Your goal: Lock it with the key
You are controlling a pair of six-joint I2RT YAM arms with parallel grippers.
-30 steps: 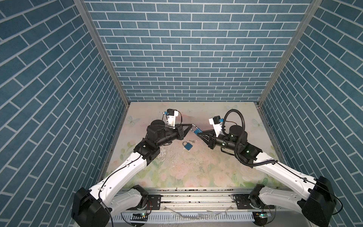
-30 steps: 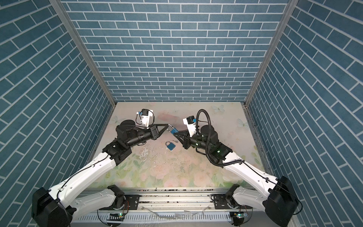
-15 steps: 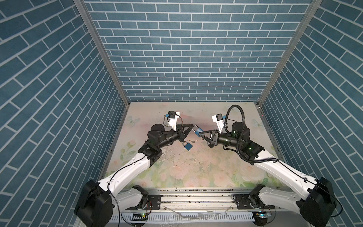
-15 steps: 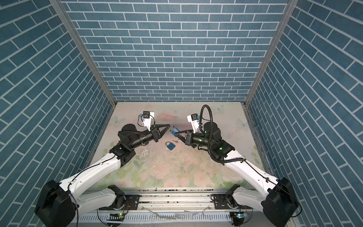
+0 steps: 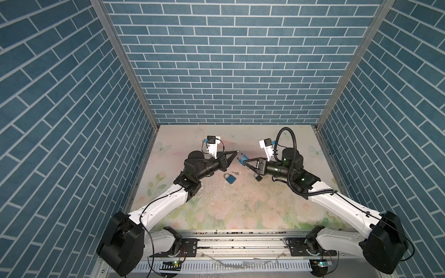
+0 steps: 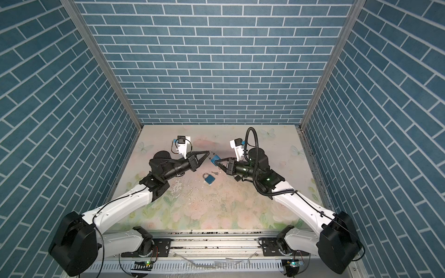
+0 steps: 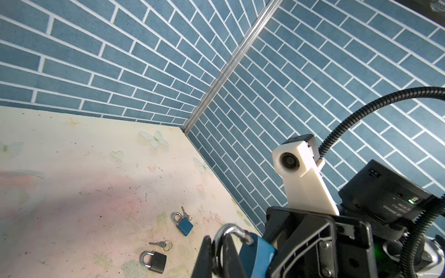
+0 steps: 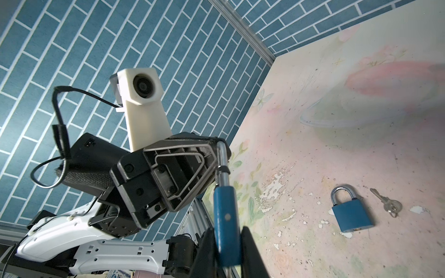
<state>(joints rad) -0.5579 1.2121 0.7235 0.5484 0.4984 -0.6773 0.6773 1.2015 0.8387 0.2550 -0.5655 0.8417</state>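
A blue padlock [image 5: 242, 159] [image 6: 215, 159] hangs above the table between both grippers. My right gripper [image 8: 227, 250] [image 5: 244, 162] is shut on its blue body [image 8: 225, 216]. My left gripper [image 7: 218, 257] [image 5: 237, 152] is shut on its steel shackle [image 7: 231, 229] [image 8: 222, 163]. The padlock's keyhole end is hidden between the right fingers. A small key [image 5: 236, 173] [image 8: 385, 201] lies loose on the table beside a second blue padlock [image 5: 230, 178] [image 8: 349, 211], below the grippers and touched by neither.
A black padlock [image 7: 155, 261] [image 5: 258, 178] lies under the right wrist, with another key on a ring [image 7: 161, 244] beside it. The floral tabletop [image 5: 240, 211] is walled by blue brick panels on three sides. A metal rail [image 5: 240, 243] runs along the front edge.
Both arms shifted slightly, the right wrist turning a little. The gripper tips stayed together at the held padlock, and both grips held. The things on the table did not move.
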